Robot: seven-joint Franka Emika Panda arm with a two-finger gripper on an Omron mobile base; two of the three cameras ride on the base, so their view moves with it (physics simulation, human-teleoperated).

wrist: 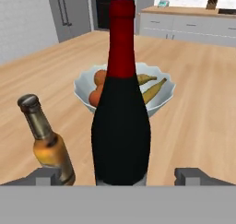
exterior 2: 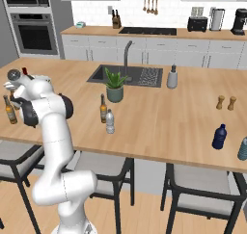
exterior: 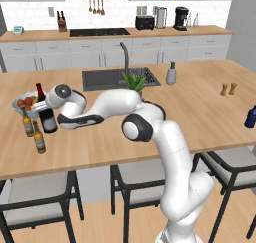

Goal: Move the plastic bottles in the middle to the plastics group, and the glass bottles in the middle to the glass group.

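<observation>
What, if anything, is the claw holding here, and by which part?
Nothing is held: the claw stands open, its fingertips apart from the wine bottle, level with its upper body.

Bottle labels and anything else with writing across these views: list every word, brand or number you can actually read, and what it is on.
None can be read.
Wine bottle: dark body and red top, no label or print facing the hand view.
Beer bottle beside it: no lettering seen.
Beer bottles in the left base view: pale labels, too small and blurred to read.
Counter appliances: no legible markings.
</observation>
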